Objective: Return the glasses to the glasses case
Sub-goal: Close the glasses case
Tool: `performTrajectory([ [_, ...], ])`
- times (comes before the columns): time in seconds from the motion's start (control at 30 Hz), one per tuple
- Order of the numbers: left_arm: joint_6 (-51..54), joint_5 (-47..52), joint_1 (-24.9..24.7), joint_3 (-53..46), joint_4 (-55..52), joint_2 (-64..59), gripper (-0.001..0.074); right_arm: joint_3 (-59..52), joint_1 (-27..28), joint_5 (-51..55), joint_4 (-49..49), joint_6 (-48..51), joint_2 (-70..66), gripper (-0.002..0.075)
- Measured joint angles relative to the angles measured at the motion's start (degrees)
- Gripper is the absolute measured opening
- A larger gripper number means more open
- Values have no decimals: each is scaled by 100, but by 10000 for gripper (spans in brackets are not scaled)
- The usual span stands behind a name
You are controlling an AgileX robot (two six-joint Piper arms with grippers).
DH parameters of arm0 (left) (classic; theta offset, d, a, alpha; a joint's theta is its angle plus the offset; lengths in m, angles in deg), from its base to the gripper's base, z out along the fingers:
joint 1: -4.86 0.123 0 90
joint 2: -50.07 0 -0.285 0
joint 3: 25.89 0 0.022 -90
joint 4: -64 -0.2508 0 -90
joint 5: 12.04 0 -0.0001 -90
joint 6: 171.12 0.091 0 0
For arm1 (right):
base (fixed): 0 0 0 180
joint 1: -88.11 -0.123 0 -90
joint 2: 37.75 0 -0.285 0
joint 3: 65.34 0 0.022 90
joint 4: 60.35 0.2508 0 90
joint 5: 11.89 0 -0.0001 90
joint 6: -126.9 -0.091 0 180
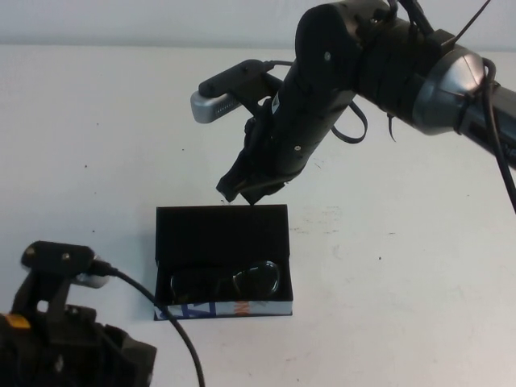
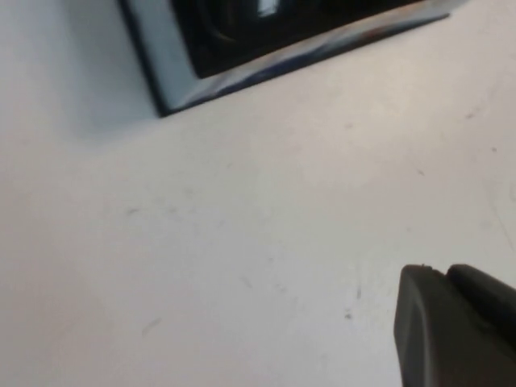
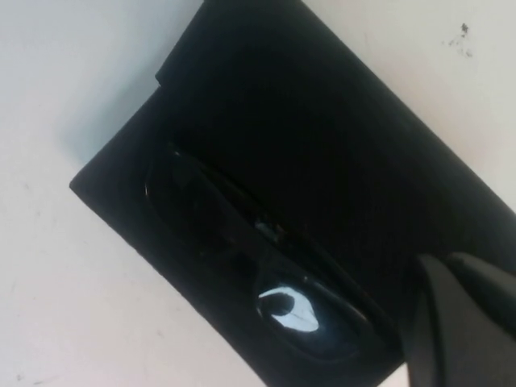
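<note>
Lying apparently below right gripper: glasses.

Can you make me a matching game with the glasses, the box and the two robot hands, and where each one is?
Things:
1. dark rectangular-framed glasses
2. black rectangular glasses case with a white printed front edge
3. left gripper
4. right gripper

Places:
A. above the case's far edge, by the flap
B. low over bare white table, near the case's front corner
C. lying inside the case
D. open on the table, flap raised

Pairs: 1-C, 2-D, 3-B, 4-A
</note>
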Motion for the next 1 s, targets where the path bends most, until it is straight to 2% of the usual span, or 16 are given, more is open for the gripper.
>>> performTrajectory([
  [0.37, 4686, -665, -26, 0, 4113, -1642, -1, 0, 197, -641, 158, -24, -37, -11],
  [0.53, 6181, -709, -26, 0, 5472, -2504, -1, 0, 467, -758, 432, -2, -212, -11],
  [0.7, 7206, -642, -26, 74, 6137, -3054, -1, 127, 537, -782, 475, 39, -432, -11],
  [1.0, 7763, -675, -26, 207, 6261, -3359, -1, 1291, 551, -563, 551, 60, -1429, -11],
])
